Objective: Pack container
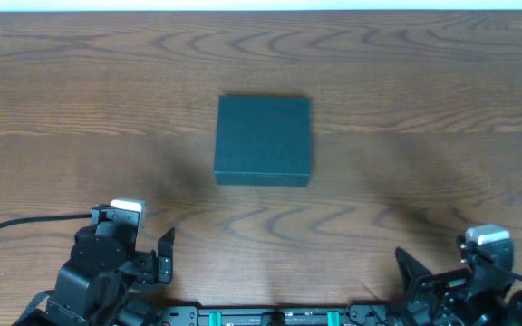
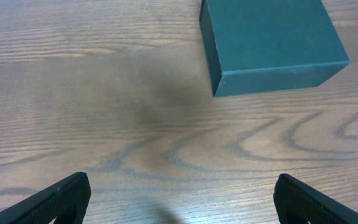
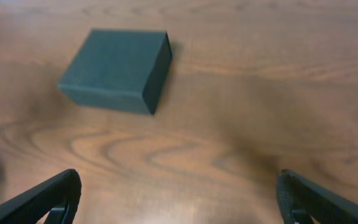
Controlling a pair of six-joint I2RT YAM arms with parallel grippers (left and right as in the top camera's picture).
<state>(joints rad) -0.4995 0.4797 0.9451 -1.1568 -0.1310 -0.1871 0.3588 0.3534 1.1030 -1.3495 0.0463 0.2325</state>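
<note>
Overhead and wrist views of the work surface. The container (image 1: 264, 140), a dark teal-grey square box with its flat lid closed, sits flat on the wood-grain table (image 1: 62, 91), roughly midway between left and right and somewhat toward the far side. Its edges run nearly parallel to the table's edges, and nothing touches it. Both arms are at the near edge, well apart from the box. The left gripper (image 2: 182, 193) is at the near left. In its wrist view the two black fingers (image 2: 58, 200) appear at the lower corners of the frame, spread wide, with only bare wood between them (nothing is held). In this view the container (image 2: 269, 40) lies farther off and to the right, with the lid top and two side walls visible. The right gripper (image 3: 179, 186) is at the near right and is likewise spread wide and empty, its fingers (image 3: 48, 199) at the lower corners of its own view. Here the container (image 3: 114, 68) lies farther off and to the left, turned so that one corner faces the camera. A black cable (image 1: 25, 224) runs from the left edge of the table to the left arm. Soft shadows darken the wood between the box and the arms.
</note>
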